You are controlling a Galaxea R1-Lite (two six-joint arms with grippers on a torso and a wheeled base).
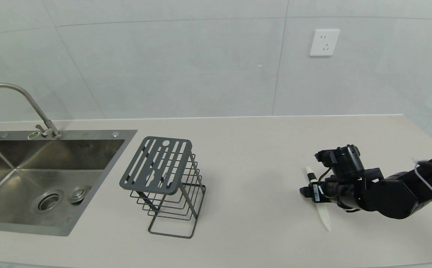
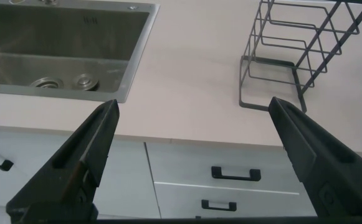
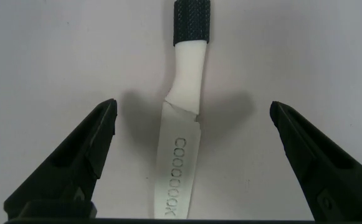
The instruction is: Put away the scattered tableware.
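The knife (image 1: 323, 214) lies flat on the desk (image 1: 253, 156) at the lower right of the head view. It runs on a slant, its pale blade tip pointing to the lower right. The right tool (image 3: 192, 124) hangs over it with its jaws spread wide, one on each side of the spot where handle meets blade, and grips nothing.

The main risk appears to be the pickup. The knife is thin and lies against the desk, so jaws that close too high would likely slide over it or nudge it askew. Jaws that come down too far would press into the desk. A grip this near the blade could also let the knife pivot once it is raised, which would spoil the alignment with a narrow slot.

The slotted rack (image 1: 163, 175) stands at centre frame, well apart from the knife, and no blade is seen through its top slots. The sink (image 1: 63, 156) at left shows just its drain fittings. The left tool (image 2: 193, 106) is wide open and holds nothing, hovering off the desk's front edge above the drawers (image 2: 230, 186).
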